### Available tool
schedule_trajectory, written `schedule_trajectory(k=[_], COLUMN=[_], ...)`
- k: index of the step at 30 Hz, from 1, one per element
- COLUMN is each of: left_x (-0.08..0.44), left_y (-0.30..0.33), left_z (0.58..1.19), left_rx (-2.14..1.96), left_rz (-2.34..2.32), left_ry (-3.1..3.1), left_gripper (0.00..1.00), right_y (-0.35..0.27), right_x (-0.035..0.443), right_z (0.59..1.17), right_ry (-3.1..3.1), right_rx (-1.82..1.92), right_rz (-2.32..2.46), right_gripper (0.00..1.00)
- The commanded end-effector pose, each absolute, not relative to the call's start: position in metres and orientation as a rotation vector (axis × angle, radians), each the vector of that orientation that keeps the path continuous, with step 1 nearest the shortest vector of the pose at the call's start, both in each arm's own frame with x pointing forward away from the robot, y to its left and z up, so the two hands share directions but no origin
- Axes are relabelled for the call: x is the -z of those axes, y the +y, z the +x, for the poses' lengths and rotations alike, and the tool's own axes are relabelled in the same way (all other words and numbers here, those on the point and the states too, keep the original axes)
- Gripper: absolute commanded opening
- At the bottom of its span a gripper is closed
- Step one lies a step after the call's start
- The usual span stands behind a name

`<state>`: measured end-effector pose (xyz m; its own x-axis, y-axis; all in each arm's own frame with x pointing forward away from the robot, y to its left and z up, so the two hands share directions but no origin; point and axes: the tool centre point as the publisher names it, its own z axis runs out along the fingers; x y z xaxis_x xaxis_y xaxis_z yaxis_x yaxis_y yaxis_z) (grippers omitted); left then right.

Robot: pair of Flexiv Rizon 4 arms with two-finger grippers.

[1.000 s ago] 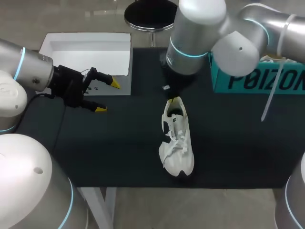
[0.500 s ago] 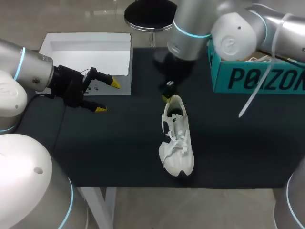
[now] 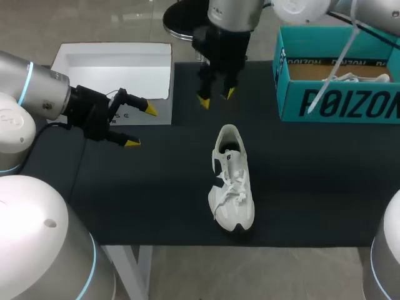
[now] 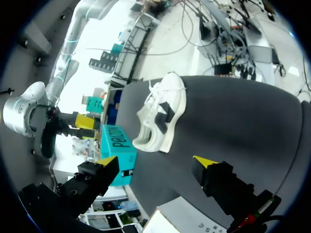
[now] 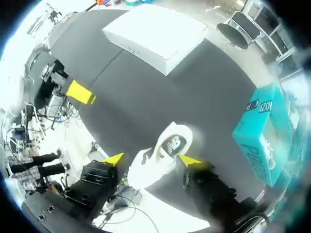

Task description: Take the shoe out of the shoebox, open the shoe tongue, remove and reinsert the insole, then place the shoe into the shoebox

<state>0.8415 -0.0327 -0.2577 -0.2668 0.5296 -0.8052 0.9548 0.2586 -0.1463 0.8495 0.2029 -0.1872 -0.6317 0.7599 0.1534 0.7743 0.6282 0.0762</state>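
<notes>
A white sneaker [image 3: 232,181] lies on the black table [image 3: 156,187], heel toward the far edge; it also shows as the sneaker [image 4: 160,116] and as the sneaker [image 5: 160,153] below the right fingers. The teal shoebox [image 3: 337,87] stands at the far right, open. My right gripper [image 3: 215,97] hangs open and empty beyond the heel, apart from the shoe; in its own view, the right gripper [image 5: 151,159] has its yellow tips spread. My left gripper [image 3: 140,125] is open and empty at the left, by the white box; in its own view, the left gripper [image 4: 155,161] points at the sneaker.
A white box [image 3: 115,72] sits at the far left of the table, just behind my left gripper. Another white shoe lies inside the teal shoebox [image 5: 262,141]. Bare black tabletop surrounds the sneaker on all sides.
My right gripper let go of the sneaker's heel, opened, and drew up and back toward the far edge. The sneaker stayed put. The left arm has not moved.
</notes>
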Motion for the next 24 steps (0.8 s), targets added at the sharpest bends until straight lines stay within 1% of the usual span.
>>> schedule_trajectory(k=[1,6,8,10,14,17,19,24], left_x=[0.258,0.258,0.258,0.258,0.258,0.258,0.258,0.258], left_y=[-0.033,-0.033,-0.033,-0.033,-0.033,-0.033,-0.033,-0.033], left_z=[0.841,0.841,0.841,0.841,0.841,0.841,0.841,0.841], left_rx=[0.86,0.86,0.86,0.86,0.86,0.86,0.86,0.86], left_rz=[1.345,1.345,1.345,1.345,1.345,1.345,1.345,1.345], left_ry=[1.904,1.904,1.904,1.904,1.904,1.904,1.904,1.904], left_gripper=[1.0,1.0,1.0,1.0,1.0,1.0,1.0,1.0], right_y=[0.207,0.191,0.183,0.173,0.155,0.147,0.144,0.139], right_x=[0.189,0.188,0.188,0.188,0.186,0.185,0.186,0.194], right_z=[0.848,0.835,0.83,0.825,0.82,0.82,0.822,0.835], right_ry=[-2.18,-2.512,-2.646,-2.768,-2.944,-3.068,-3.118,-3.15], right_rx=[1.309,1.009,0.966,0.792,0.731,0.589,0.479,0.355], right_rz=[-1.593,-1.475,-1.351,-1.292,-1.103,-0.897,-0.833,-0.763], right_gripper=[1.0,1.0,1.0,1.0,1.0,1.0,1.0,1.0])
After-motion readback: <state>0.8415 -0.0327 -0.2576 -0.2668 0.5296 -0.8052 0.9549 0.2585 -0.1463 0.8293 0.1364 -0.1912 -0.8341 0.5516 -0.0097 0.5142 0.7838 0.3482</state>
